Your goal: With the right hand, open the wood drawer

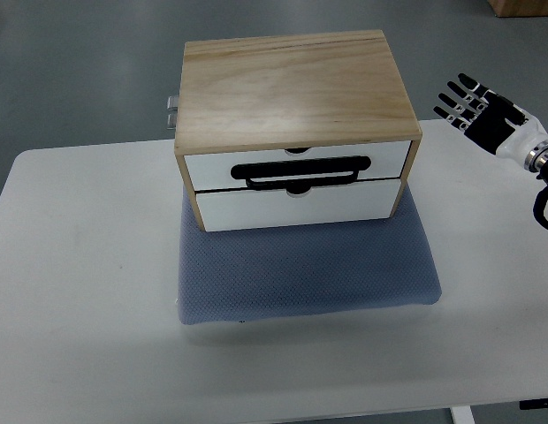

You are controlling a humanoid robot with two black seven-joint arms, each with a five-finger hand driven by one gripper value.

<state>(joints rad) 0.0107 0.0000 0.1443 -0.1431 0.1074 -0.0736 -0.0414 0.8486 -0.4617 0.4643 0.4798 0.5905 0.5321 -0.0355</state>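
Hovering right of the drawer box (296, 128), the right hand (488, 117) has fingers spread, grasping nothing. Both drawers sit closed (black handle (305, 170) untouched) on a blue mat (309, 269).

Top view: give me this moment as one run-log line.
right robot hand: open, in the air right of wood drawer box | drawers: both closed | black handle: untouched | box on grey mat

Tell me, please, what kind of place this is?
Probably a robot lab or test room: a plain white table on a grey floor, one wood drawer box staged on a grey mat, and the robot's right hand open beside it.
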